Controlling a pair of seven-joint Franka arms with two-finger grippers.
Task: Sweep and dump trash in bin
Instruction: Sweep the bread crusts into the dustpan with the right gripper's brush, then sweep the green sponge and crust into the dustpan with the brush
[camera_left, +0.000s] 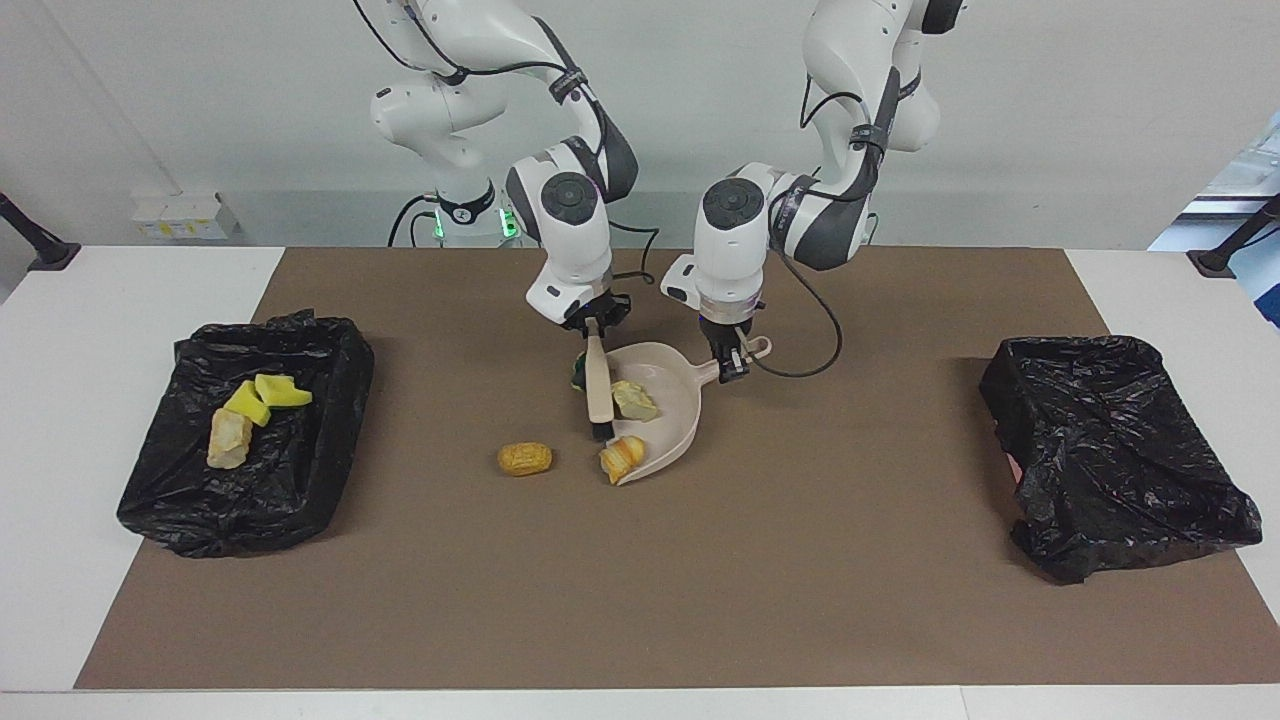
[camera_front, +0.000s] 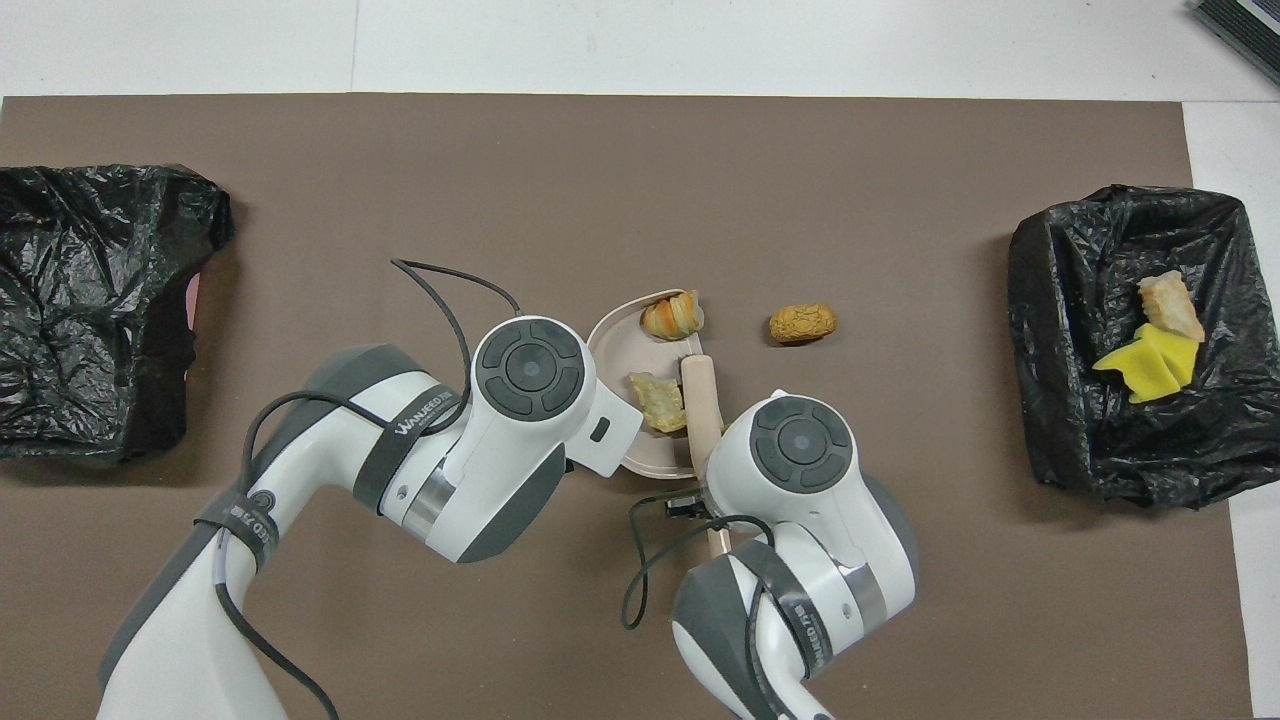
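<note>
Now left gripper (camera_left: 733, 366) clamps dustpan (camera_left: 668, 405) handle, right gripper (camera_left: 596, 330) grips brush (camera_left: 599, 392) w/ pale chunk (camera_left: 634, 400) inside pan.

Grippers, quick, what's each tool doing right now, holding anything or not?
Left gripper: closed on the dustpan handle, over the table's middle.
Right gripper: closed on the brush handle, bristles down at the dustpan's mouth.

Middle of the surface (camera_left: 640, 600) is crowded: dustpan (camera_left: 672, 415), brush (camera_left: 599, 388) and both tools sit bunched together, one bread lump (camera_left: 525, 459) loose beside them. Plenty of open mat between that cluster and each lined bin (camera_left: 250, 430) at the ends.
</note>
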